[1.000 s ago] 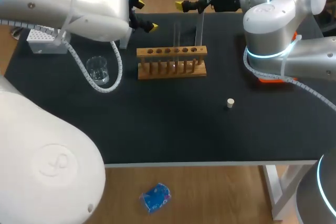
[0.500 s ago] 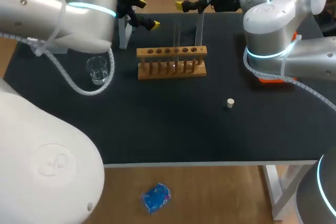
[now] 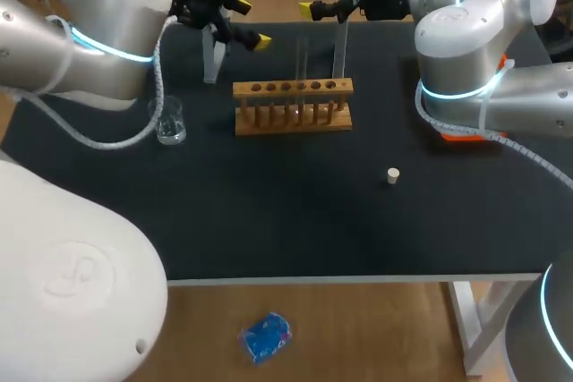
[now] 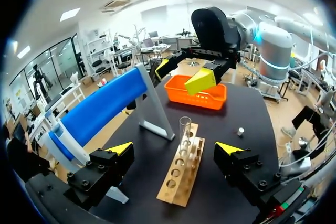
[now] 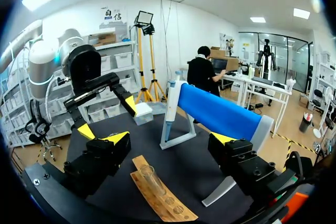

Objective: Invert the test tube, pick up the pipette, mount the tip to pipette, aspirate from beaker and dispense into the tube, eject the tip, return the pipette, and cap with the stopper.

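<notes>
Left gripper [image 4: 175, 149]: fingers spread wide, nothing held. Right gripper [image 5: 170, 139]: also released and empty. Both hung above the far side of the wooden rack [image 4: 178, 182], facing each other across it. The test tube [image 4: 185, 132] stood in the rack directly ahead of my left gripper, centred in the gap between its fingers and touching neither. From my right gripper it lay ahead and below, off toward one finger. The tube's long axis was upright, crosswise to the left fingers' line of closing, so I judged a straight advance would let them take it from two sides. Which arm was nearer I could not settle, but the left looked better lined up. The tube was clear glass, slim, with a round rim at its top end. I could not make out any liquid in it. The stopper [image 3: 392, 174] lay well apart on the near side of the rack. The beaker [image 3: 168, 123] stood off beside my left arm.
</notes>
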### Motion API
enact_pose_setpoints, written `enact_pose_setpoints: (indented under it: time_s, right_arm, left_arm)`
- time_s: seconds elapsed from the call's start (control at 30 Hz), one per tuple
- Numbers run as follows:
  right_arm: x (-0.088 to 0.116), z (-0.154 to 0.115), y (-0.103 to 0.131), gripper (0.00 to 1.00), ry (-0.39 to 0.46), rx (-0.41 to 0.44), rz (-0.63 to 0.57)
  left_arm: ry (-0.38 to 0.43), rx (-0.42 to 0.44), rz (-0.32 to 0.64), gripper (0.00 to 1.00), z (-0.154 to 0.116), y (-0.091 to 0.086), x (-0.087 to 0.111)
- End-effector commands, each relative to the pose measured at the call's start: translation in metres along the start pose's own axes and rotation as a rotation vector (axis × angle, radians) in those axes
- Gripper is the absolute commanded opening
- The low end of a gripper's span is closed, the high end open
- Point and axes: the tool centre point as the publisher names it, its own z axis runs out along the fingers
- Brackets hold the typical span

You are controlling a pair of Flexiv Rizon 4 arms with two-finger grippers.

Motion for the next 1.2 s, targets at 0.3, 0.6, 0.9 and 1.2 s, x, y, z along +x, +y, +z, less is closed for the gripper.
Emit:
enact_pose_setpoints:
  time_s: [0.3,0.6,0.9,1.2]
  right_arm:
    - [-0.001,0.000,0.000,1.00,0.002,0.000,0.000]
    - [-0.001,0.000,0.000,1.00,0.002,0.000,0.000]
    - [-0.001,0.000,0.000,1.00,0.002,0.000,0.000]
    - [-0.001,0.000,0.000,1.00,0.002,0.000,0.000]
  left_arm:
    - [0.191,-0.024,-0.010,1.00,-0.016,0.007,0.007]
    - [0.191,-0.024,-0.010,1.00,-0.016,0.007,0.007]
    - [0.191,-0.024,-0.010,1.00,-0.016,0.007,0.007]
    - [0.127,-0.020,-0.022,1.00,-0.002,0.006,0.013]
